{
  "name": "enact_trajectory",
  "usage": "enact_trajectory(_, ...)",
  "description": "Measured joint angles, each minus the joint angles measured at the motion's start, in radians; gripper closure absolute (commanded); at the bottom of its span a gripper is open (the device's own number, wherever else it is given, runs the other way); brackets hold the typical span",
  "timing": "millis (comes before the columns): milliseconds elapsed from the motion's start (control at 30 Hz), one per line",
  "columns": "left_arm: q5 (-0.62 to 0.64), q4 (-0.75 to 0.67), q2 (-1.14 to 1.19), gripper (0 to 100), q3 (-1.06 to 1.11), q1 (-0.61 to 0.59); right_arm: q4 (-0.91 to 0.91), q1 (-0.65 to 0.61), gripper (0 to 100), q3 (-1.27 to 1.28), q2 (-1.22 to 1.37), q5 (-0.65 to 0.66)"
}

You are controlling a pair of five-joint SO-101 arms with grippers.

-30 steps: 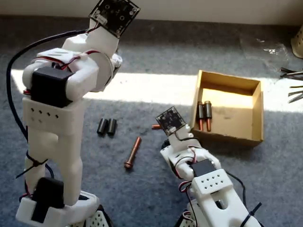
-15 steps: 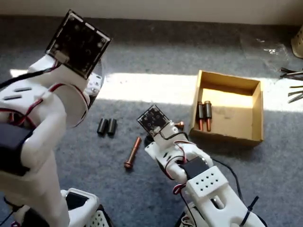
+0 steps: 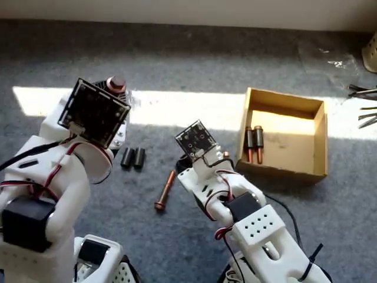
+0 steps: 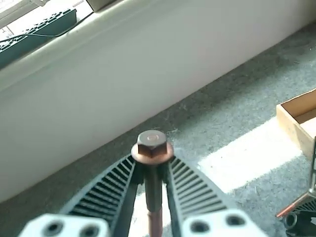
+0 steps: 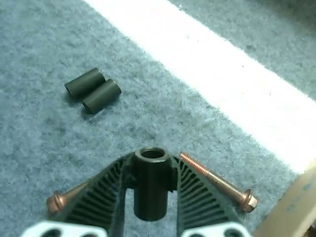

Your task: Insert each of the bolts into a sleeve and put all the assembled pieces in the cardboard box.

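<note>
My left gripper point(image 4: 152, 160) is shut on a copper bolt point(image 4: 152, 146), held head-up above the carpet; in the high view that bolt's head point(image 3: 116, 84) pokes out past the left arm's camera board. My right gripper point(image 5: 150, 170) is shut on a black sleeve point(image 5: 150, 185), open end up, low over the carpet. Two more black sleeves point(image 5: 93, 90) point(image 3: 132, 158) lie side by side. One loose bolt point(image 3: 165, 190) lies between the arms, another point(image 5: 217, 182) beside the cardboard box point(image 3: 321, 141). Two assembled pieces point(image 3: 254, 144) lie inside the box.
Grey carpet with a sunlit strip point(image 3: 177, 109) across the middle. A white wall point(image 4: 123, 74) runs along the far edge. Thin tools point(image 3: 364, 106) lie at the far right, beyond the box.
The left arm has swung back, bringing its held bolt into sight. The right arm has shifted left, away from the box wall, with the sleeve.
</note>
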Motion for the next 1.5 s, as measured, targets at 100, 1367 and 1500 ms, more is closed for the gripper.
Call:
enact_trajectory(100, 0.0, -0.132, -0.054, 99, 0.17, -0.014, -0.055, 0.0, 99.4, 0.0, 0.0, -0.005)
enact_trajectory(1367, 0.698, -0.505, -0.153, 99, 0.555, 0.08, -0.287, -0.04, 99.4, 0.379, -0.655, -0.051)
enact_trajectory(1500, 0.694, -0.509, -0.153, 99, 0.577, 0.161, -0.273, -0.044, 99.4, 0.442, -0.715, -0.043)
